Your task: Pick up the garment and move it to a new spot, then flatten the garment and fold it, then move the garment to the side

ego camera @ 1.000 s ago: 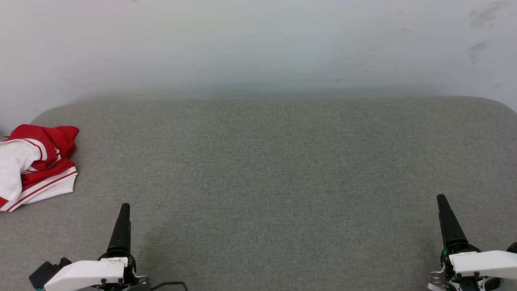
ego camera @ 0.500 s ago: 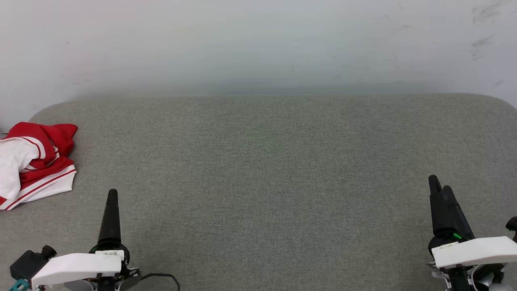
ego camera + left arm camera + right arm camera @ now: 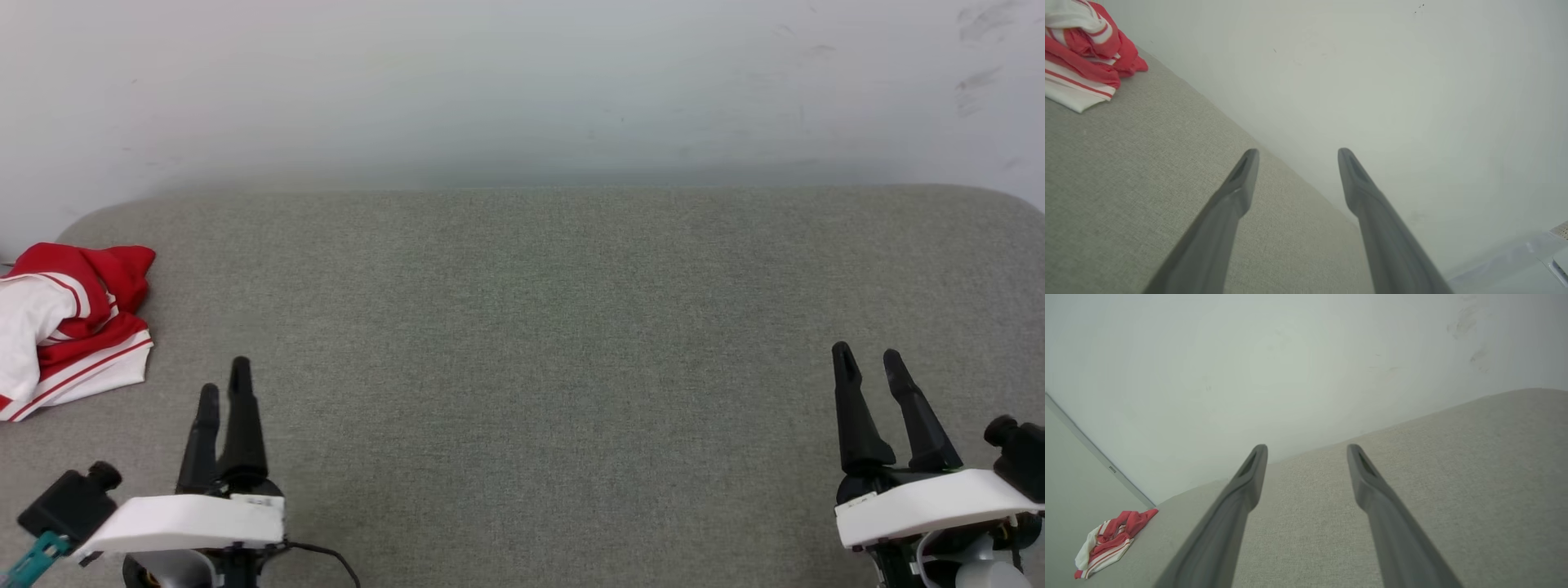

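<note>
- Crumpled red-and-white jersey garment [image 3: 69, 327], striped trim, lies bunched at the far left of the grey woven-fabric surface [image 3: 522, 343]. The frame edge cuts off its left part and folds hide its front.
- My left pincer [image 3: 224, 378] and right pincer [image 3: 866, 354] are spread wide, empty, and clear of the garment.
- 1 s ago each pincer showed edge-on as 1 finger; now 2 show.
- Scuffed white wall [image 3: 522, 82] behind.

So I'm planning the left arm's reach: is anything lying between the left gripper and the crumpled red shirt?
Nothing visible does. Only bare grey cushion separates the open left gripper from the garment, which lies bunched at the cushion's left edge.
</note>
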